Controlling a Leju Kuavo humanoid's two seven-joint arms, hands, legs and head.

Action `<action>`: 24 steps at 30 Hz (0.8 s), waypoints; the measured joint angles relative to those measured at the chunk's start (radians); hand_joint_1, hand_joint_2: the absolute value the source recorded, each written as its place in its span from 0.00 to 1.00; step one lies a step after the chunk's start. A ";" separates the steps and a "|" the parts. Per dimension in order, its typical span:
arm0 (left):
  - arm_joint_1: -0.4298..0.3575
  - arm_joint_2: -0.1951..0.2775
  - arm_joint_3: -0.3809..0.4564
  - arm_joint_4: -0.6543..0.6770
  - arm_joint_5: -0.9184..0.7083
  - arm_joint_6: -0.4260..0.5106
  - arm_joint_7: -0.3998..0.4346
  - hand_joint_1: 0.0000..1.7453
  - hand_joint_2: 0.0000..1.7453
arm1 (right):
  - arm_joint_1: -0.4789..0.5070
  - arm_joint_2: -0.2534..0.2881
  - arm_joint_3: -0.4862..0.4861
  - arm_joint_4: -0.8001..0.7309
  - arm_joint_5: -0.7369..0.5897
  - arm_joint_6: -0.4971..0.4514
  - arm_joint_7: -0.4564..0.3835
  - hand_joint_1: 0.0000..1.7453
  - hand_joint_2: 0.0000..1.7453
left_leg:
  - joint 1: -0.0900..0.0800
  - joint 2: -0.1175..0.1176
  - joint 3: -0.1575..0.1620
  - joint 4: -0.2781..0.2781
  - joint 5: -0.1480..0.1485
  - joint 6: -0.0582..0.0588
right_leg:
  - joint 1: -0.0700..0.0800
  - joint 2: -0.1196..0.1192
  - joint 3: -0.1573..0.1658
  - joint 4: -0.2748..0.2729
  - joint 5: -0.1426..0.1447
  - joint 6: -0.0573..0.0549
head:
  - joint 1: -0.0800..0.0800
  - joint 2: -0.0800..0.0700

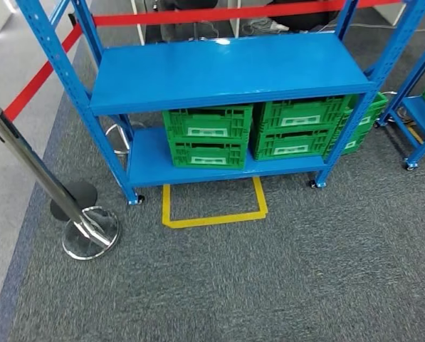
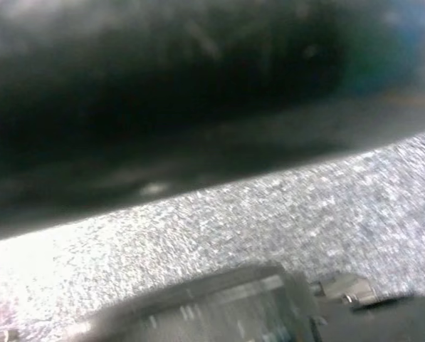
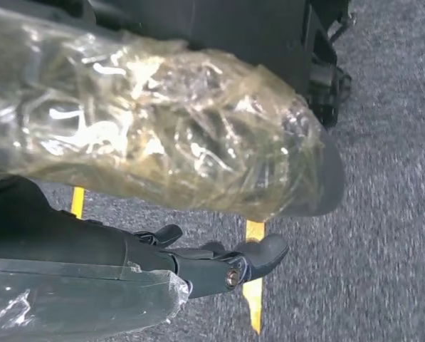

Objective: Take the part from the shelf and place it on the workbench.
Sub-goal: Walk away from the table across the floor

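A blue shelf rack [image 1: 226, 71] stands ahead in the head view, its upper board bare. On the lower board sit green crates [image 1: 207, 135] side by side, another [image 1: 298, 128] to their right and a third [image 1: 363, 125] behind the right post; what they hold is hidden. In the right wrist view my right hand [image 3: 221, 267] hangs over the grey carpet, dark fingers [image 3: 258, 256] stretched out with nothing in them, beside a bulky shape wrapped in clear plastic film [image 3: 145, 121]. In the blurred left wrist view my left hand [image 2: 242, 306] is a grey smear over the carpet.
A chrome barrier post [image 1: 89, 231] with a red belt [image 1: 38, 78] stands at the left front of the rack. A yellow tape square [image 1: 215, 217] marks the carpet before the rack. A second blue rack [image 1: 422, 107] stands at the right. Open carpet lies in front.
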 joint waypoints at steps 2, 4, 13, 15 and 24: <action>0.003 -0.001 0.000 0.000 0.000 0.000 0.000 0.00 0.00 | 0.000 -0.001 0.000 -0.001 0.000 0.000 0.000 0.00 0.00 | 0.005 -0.001 0.021 -0.017 -0.003 0.007 | -0.001 -0.002 -0.006 0.026 -0.009 0.009 | 0.003 0.000; 0.003 -0.003 0.000 0.000 0.000 0.000 0.000 0.00 0.00 | 0.000 -0.002 0.000 -0.001 0.000 0.000 -0.001 0.00 0.00 | 0.009 -0.002 0.041 -0.026 -0.011 0.012 | -0.004 -0.002 -0.067 0.126 -0.045 0.019 | 0.010 0.000; 0.001 -0.005 0.001 0.000 0.000 -0.001 0.000 0.00 0.00 | 0.003 -0.003 -0.001 -0.001 0.000 0.000 0.000 0.00 0.00 | 0.016 -0.001 0.131 -0.026 -0.095 -0.020 | -0.011 -0.013 -0.173 0.052 0.096 0.023 | 0.017 0.000; -0.002 -0.005 0.001 0.001 0.000 -0.001 0.000 0.00 0.00 | 0.003 -0.003 -0.001 -0.001 0.000 0.000 0.000 0.00 0.00 | 0.015 0.000 0.132 -0.021 -0.097 -0.032 | -0.009 -0.010 -0.165 0.048 0.091 0.001 | 0.019 0.000; -0.001 -0.003 0.001 0.001 -0.003 0.000 0.000 0.00 0.00 | 0.003 -0.002 -0.001 -0.001 0.002 0.003 0.000 0.00 0.00 | 0.014 0.000 -0.084 0.236 -0.151 -0.043 | -0.004 0.002 -0.080 0.032 0.038 -0.030 | 0.011 0.000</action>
